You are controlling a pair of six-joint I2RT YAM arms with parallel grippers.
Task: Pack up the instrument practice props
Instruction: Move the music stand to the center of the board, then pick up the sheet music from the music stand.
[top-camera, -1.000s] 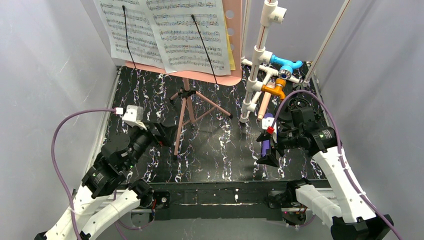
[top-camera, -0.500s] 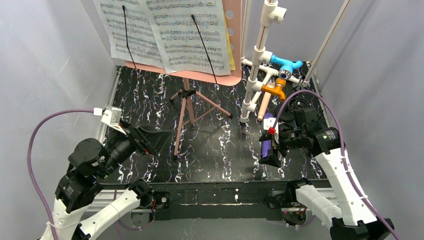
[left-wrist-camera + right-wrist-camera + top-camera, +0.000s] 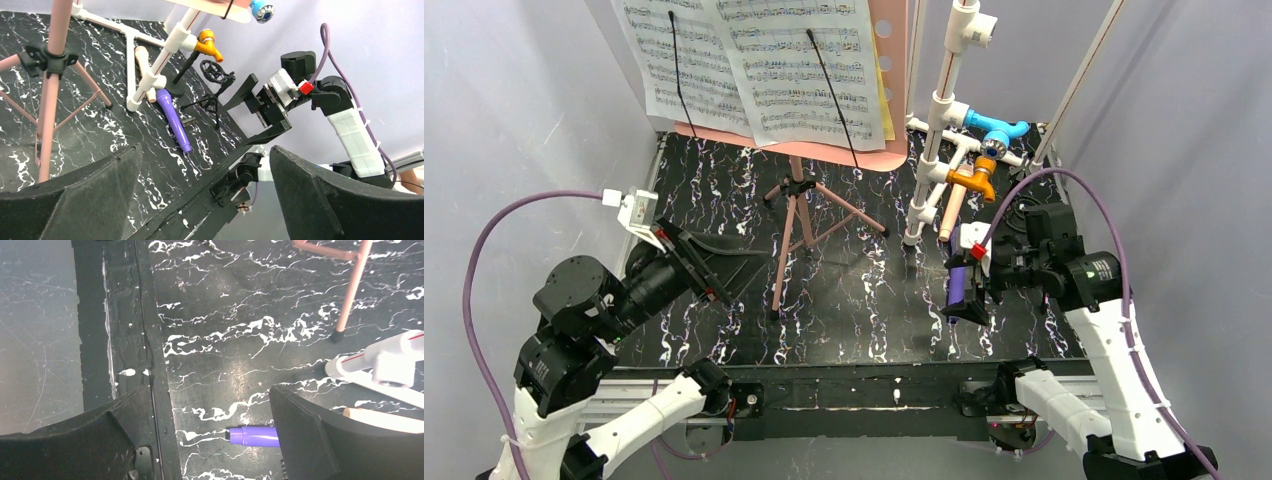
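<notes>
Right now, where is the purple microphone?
In the top view, the purple microphone lies flat on the right side of the table, just in front of the white pipe frame, with the small black tripods to its right.

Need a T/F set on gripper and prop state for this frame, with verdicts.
1. The purple microphone lies flat on the table. True.
2. The left gripper is clamped on a leg of the stand. False: it is open and holds nothing.
3. The printed music pages rest on the pink sheet-music holder. True.
4. The right gripper is shut on the purple microphone. False: it is open over one end of the microphone, which is not gripped.
</notes>
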